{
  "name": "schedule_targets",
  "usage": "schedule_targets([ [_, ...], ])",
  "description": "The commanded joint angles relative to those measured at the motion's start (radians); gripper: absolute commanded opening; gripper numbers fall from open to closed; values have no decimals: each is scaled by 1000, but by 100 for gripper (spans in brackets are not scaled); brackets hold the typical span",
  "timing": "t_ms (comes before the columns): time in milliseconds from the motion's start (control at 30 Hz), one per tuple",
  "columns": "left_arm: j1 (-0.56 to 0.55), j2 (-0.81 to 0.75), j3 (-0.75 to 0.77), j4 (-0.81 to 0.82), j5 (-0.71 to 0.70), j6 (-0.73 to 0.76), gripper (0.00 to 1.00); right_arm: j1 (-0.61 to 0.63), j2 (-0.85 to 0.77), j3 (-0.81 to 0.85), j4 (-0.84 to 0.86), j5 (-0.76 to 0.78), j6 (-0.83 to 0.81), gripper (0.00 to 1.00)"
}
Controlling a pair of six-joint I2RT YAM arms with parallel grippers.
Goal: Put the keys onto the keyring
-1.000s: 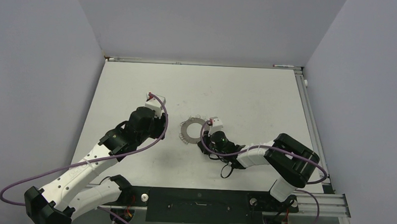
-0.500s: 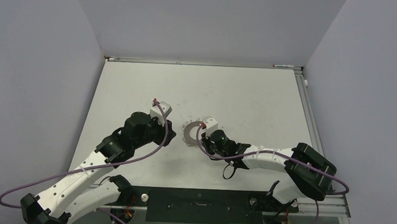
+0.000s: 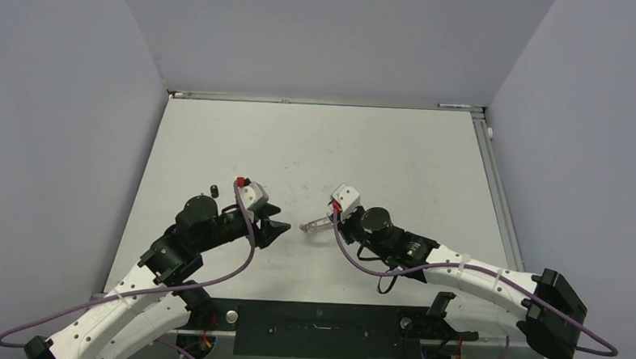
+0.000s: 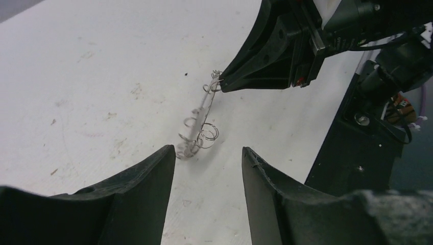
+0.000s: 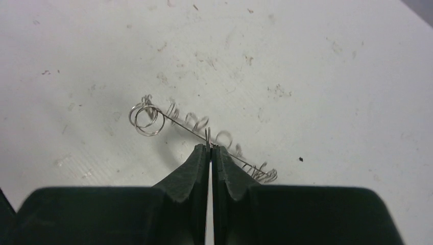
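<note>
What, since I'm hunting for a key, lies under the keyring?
Under the keyring, pinched and tilted by the right gripper, only bare table shows. The gripper's fingers hide a small patch beneath.

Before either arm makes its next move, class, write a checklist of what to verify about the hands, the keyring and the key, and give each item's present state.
1. Right hand shut on the keyring: ok.
2. Keyring held tilted, edge-on to the left hand: ok.
3. Left hand open: ok.
4. Key located: ok, on the table beside the left arm.
5. Key in the left hand: not ok, hand empty.
6. Keyring's lower edge clear of the table: ok.
</note>
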Motion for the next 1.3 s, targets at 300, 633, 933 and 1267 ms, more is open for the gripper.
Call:
schedule_targets([
  [300, -10, -32, 50, 86, 294, 160, 40, 113, -156, 108, -67, -242, -158, 5],
  [633, -46, -52, 8, 98, 407, 201, 38, 261, -112, 229, -202, -199, -220, 5],
  [933, -57, -57, -30, 123, 461, 181, 34, 322, -121, 285, -264, -141, -225, 5],
  [1267, -76, -31, -59, 166, 467, 161, 29, 344, -137, 290, -278, -127, -231, 5],
])
